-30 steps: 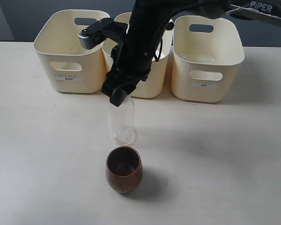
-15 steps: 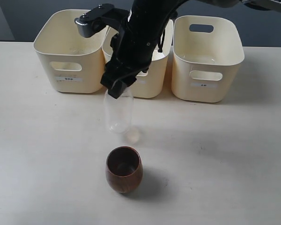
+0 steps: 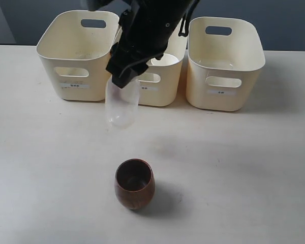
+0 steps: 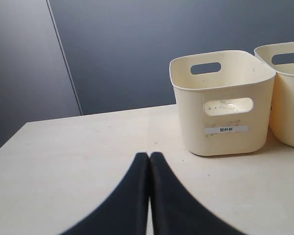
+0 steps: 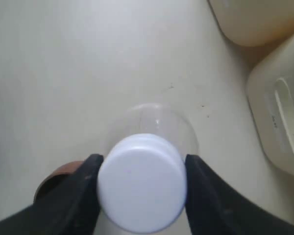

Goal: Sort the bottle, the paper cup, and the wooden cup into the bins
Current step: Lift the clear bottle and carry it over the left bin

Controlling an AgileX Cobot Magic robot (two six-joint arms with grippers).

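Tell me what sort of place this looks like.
Probably a robotics lab test bench, not a home: a bare pale table, three identical labelled bins lined up against a plain dark wall, and a robot arm holding a bottle above a wooden cup.

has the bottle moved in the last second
Yes. The bottle, clamped at its cap by the right hand, has risen off the table and shifted left toward the left bin; the wooden cup stayed put.
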